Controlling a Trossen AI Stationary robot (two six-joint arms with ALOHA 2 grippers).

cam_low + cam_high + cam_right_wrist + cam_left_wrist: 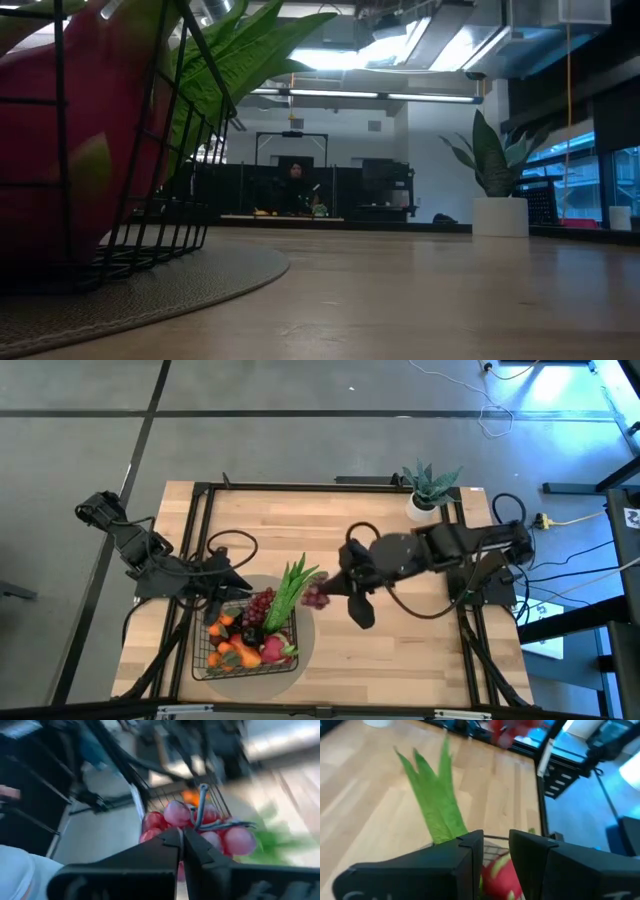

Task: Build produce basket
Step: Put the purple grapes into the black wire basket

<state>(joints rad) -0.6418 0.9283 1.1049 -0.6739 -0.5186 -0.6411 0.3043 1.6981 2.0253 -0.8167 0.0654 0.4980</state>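
Observation:
The black wire basket (203, 648) stands on a round grey mat, filled with oranges, a pink dragon fruit (272, 651), a grape bunch (259, 606) and long green leafy stalks (291, 590) that stick out over its far right corner. My left gripper (228, 594) is above the basket's far left corner. My right gripper (330, 587) hovers high beside the stalks, shut on a red-purple grape bunch (315, 598). The low view shows the basket wall, the dragon fruit (60, 150) and the leaves (245, 60). My left gripper is part open above the basket's top rim wire (495, 838), coming from the table's left and slanting down. The basket stays flat on the mat. My right gripper pinches the grape bunch at its thin grey stem (202, 822), right at the fingertips. The fingers come from the table's right, slanting down. The grapes (176, 814) hang beyond the tips, lifted clear of the table and basket.
A spiky green plant in a white pot (430, 492) stands at the far right corner. Dark frame rails (470, 630) run along the table's left and right sides. Bare wood lies right of the mat (300, 660). A person sits far back in the room (296, 185).

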